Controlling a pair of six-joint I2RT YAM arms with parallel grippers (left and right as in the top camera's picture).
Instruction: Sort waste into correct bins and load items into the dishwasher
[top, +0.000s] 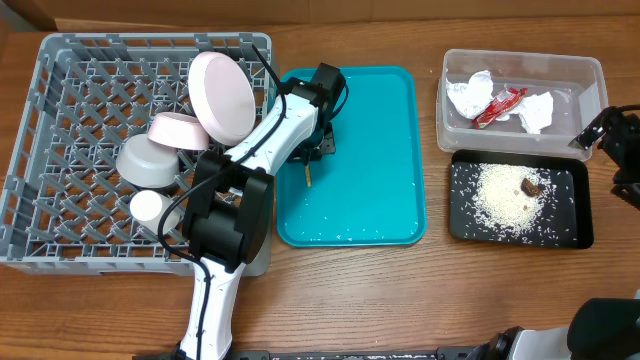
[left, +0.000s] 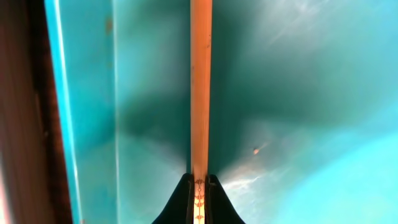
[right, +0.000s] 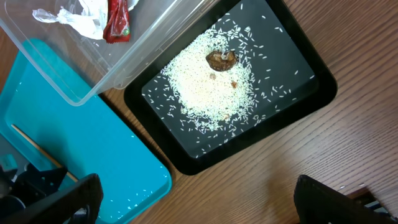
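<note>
Grey dish rack left: large plate on edge, small plate beside it, grey bowl, white cup. Left arm crosses rack corner, left gripper down on teal tray, chopstick end showing just below it. Clear tub top right holds red wrapper and crumpled paper. Black tray below it: rice, brown lump. Right gripper at right edge, beside the tub

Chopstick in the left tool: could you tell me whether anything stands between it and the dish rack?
Nothing on the teal tray lies between chopstick and dish rack; inside, the large plate leans by the near wall.
</note>
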